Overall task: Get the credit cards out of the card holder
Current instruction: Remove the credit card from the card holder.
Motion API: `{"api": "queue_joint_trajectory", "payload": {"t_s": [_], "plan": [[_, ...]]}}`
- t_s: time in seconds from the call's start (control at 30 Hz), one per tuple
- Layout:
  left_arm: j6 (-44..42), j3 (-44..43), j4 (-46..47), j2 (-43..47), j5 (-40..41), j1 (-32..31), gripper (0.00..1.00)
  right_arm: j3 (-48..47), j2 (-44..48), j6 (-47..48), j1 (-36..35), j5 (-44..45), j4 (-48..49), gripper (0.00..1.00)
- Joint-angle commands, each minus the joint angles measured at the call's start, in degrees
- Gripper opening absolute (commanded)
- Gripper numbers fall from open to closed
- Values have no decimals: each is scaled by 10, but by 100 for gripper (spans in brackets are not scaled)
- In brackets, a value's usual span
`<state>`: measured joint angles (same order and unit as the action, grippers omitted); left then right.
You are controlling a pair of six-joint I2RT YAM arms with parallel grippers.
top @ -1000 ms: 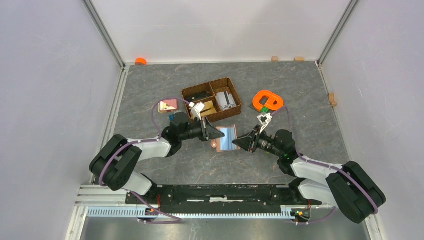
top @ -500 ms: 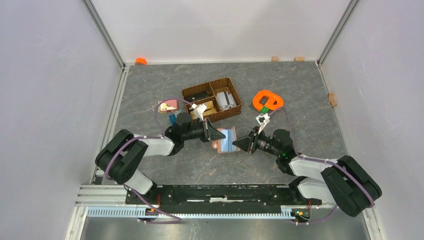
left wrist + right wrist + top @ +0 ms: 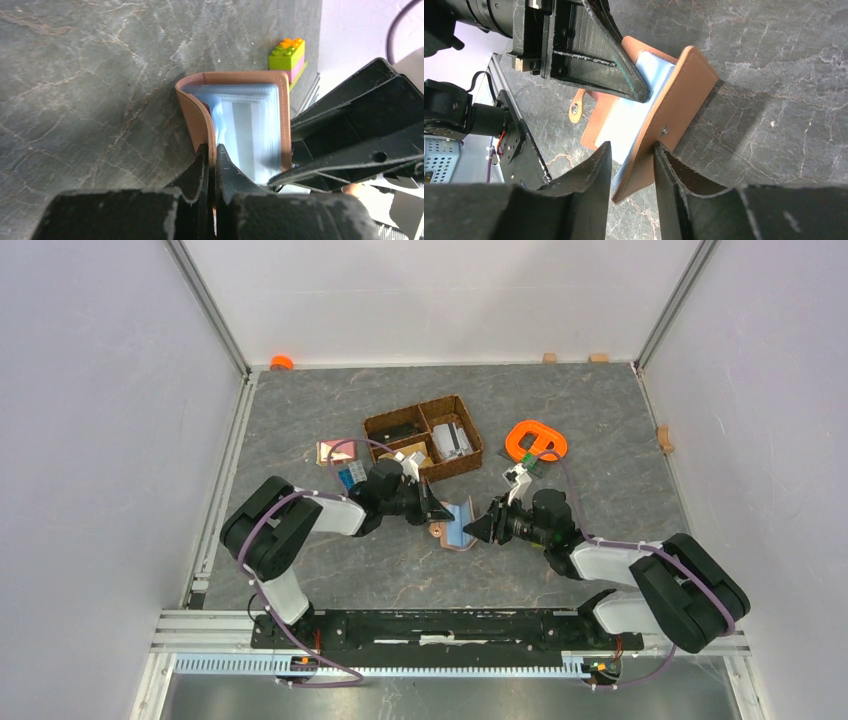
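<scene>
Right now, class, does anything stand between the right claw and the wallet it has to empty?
Nothing visible does. The right claw straddles the edge of one cover of the wallet, with one finger over the pale sleeves and one outside. The left claw pinches the other cover.

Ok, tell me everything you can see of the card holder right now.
The card holder is a small tan-brown, leather-like wallet with a snap stud, a strap tab and pale blue shiny sleeves inside. It is half open, low over the grey table, between the two arms. The left pincer is shut on one cover. The right pincer straddles the other cover's edge, grip unclear. No card shows pulled out.
</scene>
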<state>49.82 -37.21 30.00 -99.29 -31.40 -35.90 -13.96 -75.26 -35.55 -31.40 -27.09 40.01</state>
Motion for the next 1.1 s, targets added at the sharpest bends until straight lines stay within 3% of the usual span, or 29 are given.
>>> {"api": "queue_joint_trajectory", "payload": {"t_s": [0.0,0.2,0.53,0.67,1.07], "plan": [[-32,-27,-49,-16,26,-3,2,-24,11,24,-4,6,-35,45],[-38,-34,-68,-21,33,-3,2,-31,17,31,-4,11,-56,39],[-45,-39,-83,-21,38,-3,2,-26,41,38,-4,18,-59,48],[-46,-39,-84,-20,37,-3,2,-25,45,38,-4,21,-59,38],[-45,-41,-85,-20,34,-3,2,-28,37,40,-4,19,-60,19]]}}
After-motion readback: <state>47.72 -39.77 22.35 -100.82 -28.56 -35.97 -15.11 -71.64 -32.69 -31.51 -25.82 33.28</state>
